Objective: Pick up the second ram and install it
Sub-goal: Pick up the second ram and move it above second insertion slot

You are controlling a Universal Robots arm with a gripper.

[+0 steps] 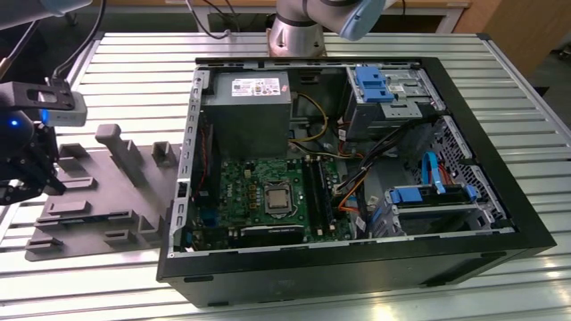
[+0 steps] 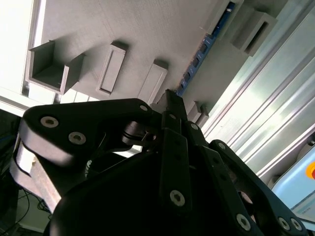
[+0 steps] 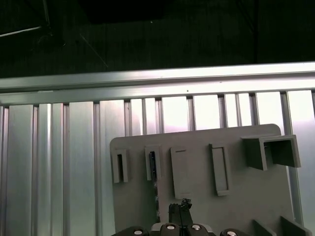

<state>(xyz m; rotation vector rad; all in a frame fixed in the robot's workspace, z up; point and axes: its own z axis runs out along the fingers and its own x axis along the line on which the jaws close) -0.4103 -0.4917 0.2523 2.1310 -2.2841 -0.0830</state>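
Second wrist view: black gripper (image 2: 170, 101), jaws closed and empty, just beside thin dark memory stick (image 2: 194, 61) on grey plastic tray (image 2: 147, 29).

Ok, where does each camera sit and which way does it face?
Exterior view: off the arm, looking down on the table, open computer case and grey tray; arm base and gripper show.
First wrist view: at the wrist, looking down past the gripper onto tray and table.
Second wrist view: at the wrist, looking along the gripper's links at the tray.
All share the tray.
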